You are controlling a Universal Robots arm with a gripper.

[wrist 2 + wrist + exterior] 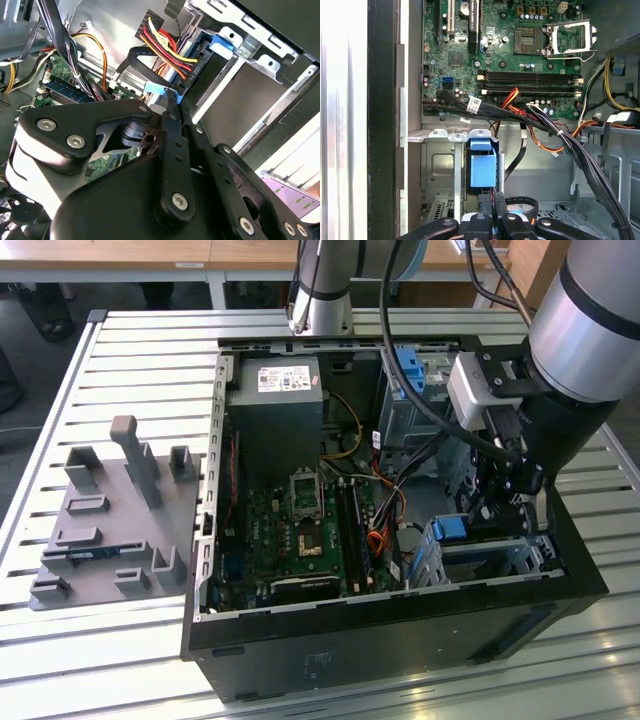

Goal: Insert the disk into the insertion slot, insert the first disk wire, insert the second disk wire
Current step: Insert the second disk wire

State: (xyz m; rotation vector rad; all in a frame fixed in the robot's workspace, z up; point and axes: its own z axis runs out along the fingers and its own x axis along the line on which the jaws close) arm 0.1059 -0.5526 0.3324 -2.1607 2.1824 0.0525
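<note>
1. Presently: hand [492, 198] sits low in the computer case [400, 635], by the corner at the exterior view's right, next to the case's front wall. Fingers are drawn narrow, almost together.
2. At the tips, in the second wrist view, there is a pale blue connector end [155, 88] on a flat black cable [142, 62]. Cannot tell whether the fingers pinch it or only lie against it.
3. Just beyond the tips: the disk [482, 170], of which the bright blue carrier end is the clear part. It lies straight ahead of the hand, near but apart.
4. Judged: the disk is already seated in the insertion slot [437, 172], the low grey metal cage around it. Its long axis looks to run on from the blue end into the cage, roughly in line with the fingers.
5. Close by the blue end: a red-and-yellow wire bundle [167, 47] with a black plug. Whether it is mated, cannot tell.
6. Farthest: the motherboard [510, 50], beyond the cage wall, well apart from the hand.
</note>
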